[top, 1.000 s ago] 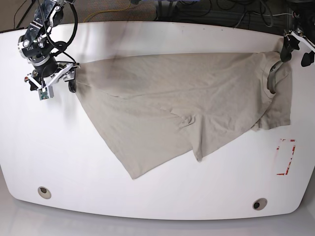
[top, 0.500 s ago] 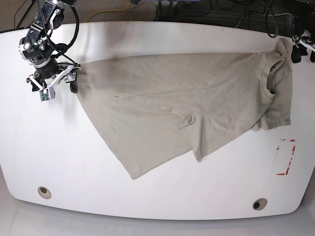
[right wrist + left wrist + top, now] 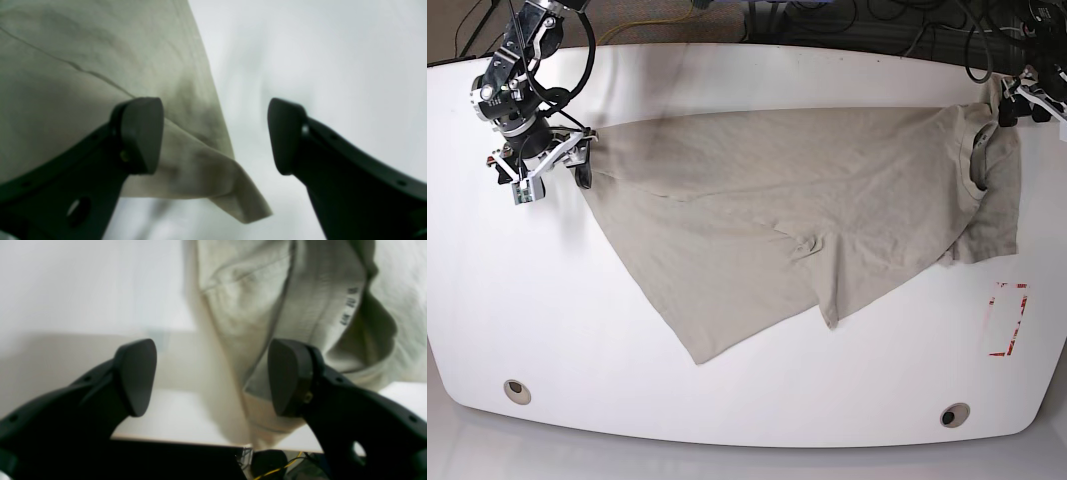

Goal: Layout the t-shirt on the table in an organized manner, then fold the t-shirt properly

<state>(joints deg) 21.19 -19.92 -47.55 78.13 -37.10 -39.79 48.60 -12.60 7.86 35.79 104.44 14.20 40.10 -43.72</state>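
Two arms sit at opposite ends of the white table, both grippers open and holding nothing. The beige t-shirt lies across the far half of the table, stretched side to side along a straight far edge, with the near part hanging down in a diagonal flap toward the table's front. Fabric is wrinkled, with a small pucker near the middle.

The right gripper, on the base view's left, hovers at the shirt's corner. In its wrist view the right gripper has the jaws well apart; the shirt corner sits between them, closer to one pad, with the cloth running under that finger. Cannot tell whether the pad touches the fabric; no pinch visible.

The left gripper, at the base view's right edge, is by the collar end of the shirt, which reaches the table's far edge. In its wrist view the left gripper is part open, and the ribbed collar with small printed text inside lies beyond the fingers. One finger is over the cloth edge; the other is over bare table. Nothing gripped.

Red dashed rectangle mark sits near the shirt's sleeve end, apart from it. Two grey holes are along the front edge. Cables run behind the table.
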